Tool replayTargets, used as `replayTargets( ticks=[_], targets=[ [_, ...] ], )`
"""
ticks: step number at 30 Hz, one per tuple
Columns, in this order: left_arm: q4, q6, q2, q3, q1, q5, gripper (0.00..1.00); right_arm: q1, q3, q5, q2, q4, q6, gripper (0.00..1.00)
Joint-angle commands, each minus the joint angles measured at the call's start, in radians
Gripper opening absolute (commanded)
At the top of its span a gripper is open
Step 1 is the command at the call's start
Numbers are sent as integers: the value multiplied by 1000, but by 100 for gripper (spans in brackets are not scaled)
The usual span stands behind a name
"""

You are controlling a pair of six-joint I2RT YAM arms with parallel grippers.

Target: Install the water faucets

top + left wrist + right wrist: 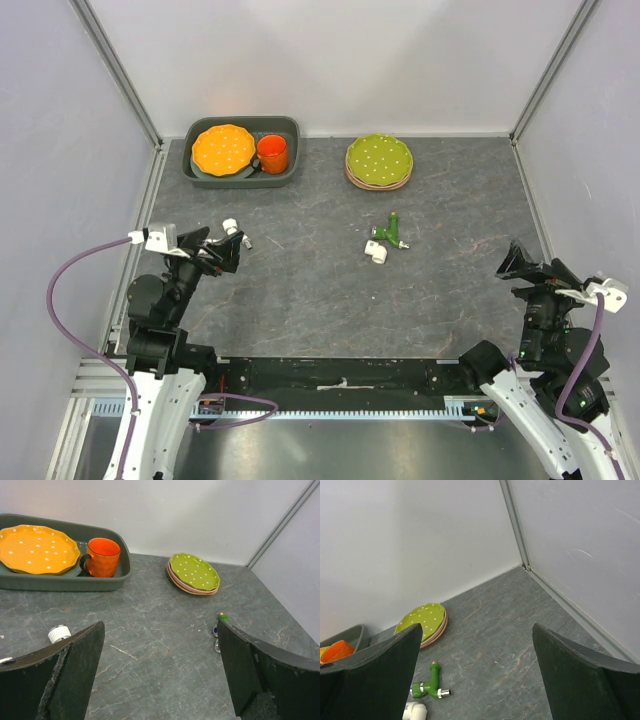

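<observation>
Left wrist view: left gripper [160, 680] has its fingers [75, 670] spread wide with nothing between them, just bare table [160, 645]. Just past the left-hand finger a white ribbed round end sits on the table. I take it for the white faucet [59, 633]; the rest of it is hidden by the finger, and it is not gripped. The top external view puts it on the table, well below that gripper's raised fingers and not touching them.

Right wrist view: right gripper [475, 680] is also wide apart and empty. Ahead of it the green faucet [430, 682] lies flat on the table, with silver fittings on its crossbar. The white end piece [415, 711] is just beside the faucet's near end, but I can't tell if the two are joined or only touching. The top view shows this pair mid-table, well apart from the right gripper.

Further out, the grey tray [290, 170] sits at the back left and holds an orange plate [223, 148] and an orange mug [272, 153]. A stack of green plates [379, 160] sits at the back centre, near the green faucet but not touching it.

Progress, my judgement: at the start. Neither faucet is picked up and nothing looks mounted. The white end piece beside the green faucet looks like a pipe elbow. All the grasping and fitting is left to do. The left arm is best placed for the white one, and the green one lies nearer the right.
</observation>
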Motion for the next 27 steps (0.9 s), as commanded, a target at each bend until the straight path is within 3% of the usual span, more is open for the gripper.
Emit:
replayTargets(
  ticks=[1, 12, 23, 27],
  targets=[
    [29, -25, -14, 0, 6, 23, 100, -6, -13, -49, 30, 46, -31, 98],
    [5, -9, -60, -2, -9, 2, 99, -10, 35, -316, 223, 46, -4, 98],
    [-49, 30, -132, 6, -73, -54, 99, -9, 196, -762, 838, -36, 28, 98],
    [-64, 53, -154, 9, -99, -77, 99, -9, 216, -633, 995, -8, 94, 98]
  ],
)
